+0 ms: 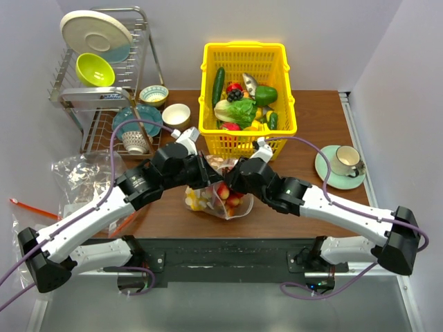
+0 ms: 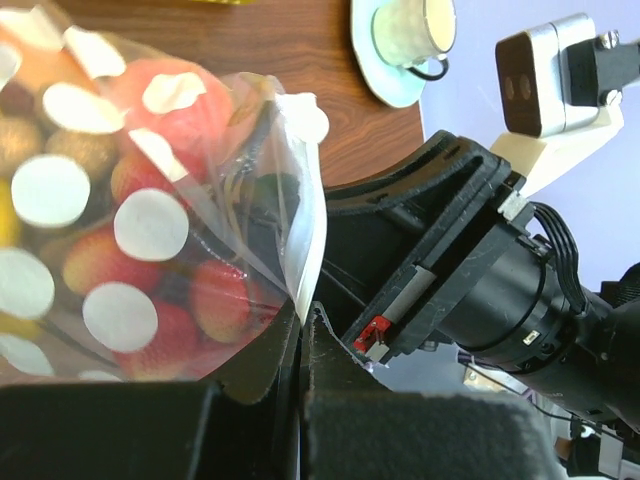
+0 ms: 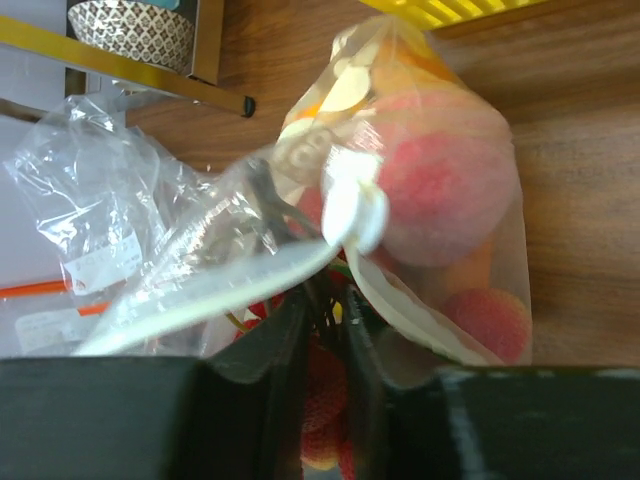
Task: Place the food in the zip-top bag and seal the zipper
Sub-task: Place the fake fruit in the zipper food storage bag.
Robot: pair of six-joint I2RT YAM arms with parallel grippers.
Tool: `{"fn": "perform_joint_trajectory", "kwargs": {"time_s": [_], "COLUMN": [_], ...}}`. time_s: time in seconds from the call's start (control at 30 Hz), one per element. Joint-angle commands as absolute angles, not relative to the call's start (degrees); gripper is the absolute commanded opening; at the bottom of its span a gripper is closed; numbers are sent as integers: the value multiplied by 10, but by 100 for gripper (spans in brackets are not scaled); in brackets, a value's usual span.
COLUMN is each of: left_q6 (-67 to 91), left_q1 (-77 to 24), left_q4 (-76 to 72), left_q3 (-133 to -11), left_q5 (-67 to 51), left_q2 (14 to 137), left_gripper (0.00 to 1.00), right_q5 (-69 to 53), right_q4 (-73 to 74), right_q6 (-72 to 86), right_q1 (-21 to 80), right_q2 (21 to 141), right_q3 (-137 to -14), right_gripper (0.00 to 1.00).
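The zip-top bag (image 1: 210,199), filled with the food (image 3: 440,190) on the table (image 1: 173,223) between the arms, is being pinched at its mouth by the clamped left gripper (image 2: 305,325) while the jaws of the right gripper (image 3: 328,312) are narrowly apart and opening, so the zipper (image 3: 220,290) is possibly being left half-sealed.

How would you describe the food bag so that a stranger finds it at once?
Find the yellow basket at the back of the brown table. In front of it, near the table's front edge, lies the zip-top bag, full of toy fruit. Unlike the crumpled clear bags at the left, it carries white round dots.
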State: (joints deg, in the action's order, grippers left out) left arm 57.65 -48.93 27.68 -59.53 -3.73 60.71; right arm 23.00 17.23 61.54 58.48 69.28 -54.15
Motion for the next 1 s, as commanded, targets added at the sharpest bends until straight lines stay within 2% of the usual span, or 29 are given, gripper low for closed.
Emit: {"fn": "perform_joint_trajectory", "kwargs": {"time_s": [0.0, 0.07, 0.23, 0.4, 0.57, 0.73, 0.97], "left_q6": [568, 564, 554, 546, 546, 545, 537], "left_q1": [-496, -493, -487, -479, -479, -479, -478], "left_q4": [255, 259, 271, 284, 285, 290, 306], "left_q3": [-652, -653, -664, -677, -679, -680, -700], "left_q5": [-47, -41, -27, -20, -22, -20, -11], "left_q2": [591, 592, 596, 599, 597, 592, 595], "left_gripper": [0, 0, 0, 0, 0, 0, 0], "right_q5": [258, 246, 181, 99, 124, 144, 116], "right_q4": [185, 194, 236, 284, 356, 440, 433], "right_q6": [554, 534, 499, 473, 439, 416, 424], "right_q1": [578, 579, 579, 579, 577, 578, 578], "right_q2": [657, 637, 609, 579, 541, 503, 454], "right_q3": [-573, -576, -586, -605, -629, -637, -543], "right_gripper": [29, 40, 54, 63, 62, 53, 51]}}
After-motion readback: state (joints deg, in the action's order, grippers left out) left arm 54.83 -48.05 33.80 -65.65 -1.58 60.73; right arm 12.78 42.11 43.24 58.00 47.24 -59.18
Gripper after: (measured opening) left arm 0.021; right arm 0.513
